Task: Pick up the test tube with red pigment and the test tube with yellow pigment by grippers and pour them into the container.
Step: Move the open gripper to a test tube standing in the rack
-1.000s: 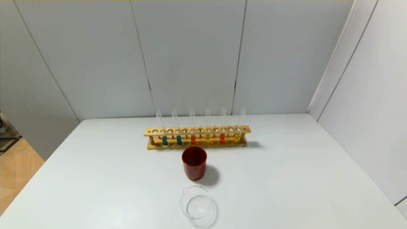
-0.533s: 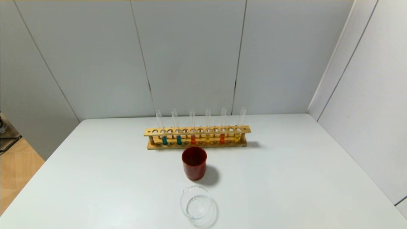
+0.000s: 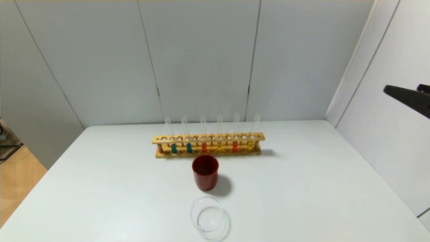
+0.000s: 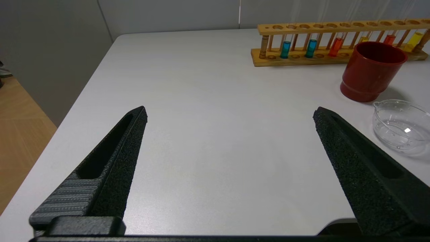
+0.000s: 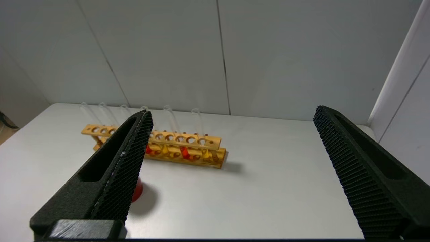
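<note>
A wooden rack (image 3: pixel 208 145) stands at the table's back middle with several upright tubes. Two test tubes hold red pigment (image 3: pixel 204 147) (image 3: pixel 234 146), two hold yellow pigment (image 3: pixel 219 147) (image 3: pixel 250 145), and two hold teal. The clear glass container (image 3: pixel 207 217) sits empty near the front edge, in front of a red cup (image 3: pixel 205 172). My right gripper (image 5: pixel 233 111) is open and empty, high at the right, well away from the rack (image 5: pixel 188 139); one of its fingers (image 3: pixel 408 97) shows at the head view's right edge. My left gripper (image 4: pixel 230 110) is open and empty over the table's left part, left of the container (image 4: pixel 399 126).
The red cup (image 4: pixel 371 72) stands between the rack and the container. White wall panels close the back and the right side. The table's left edge drops to a wooden floor (image 3: pixel 16 178).
My right gripper's finger has come into the head view at the right edge. The rack, cup and container have not moved.
</note>
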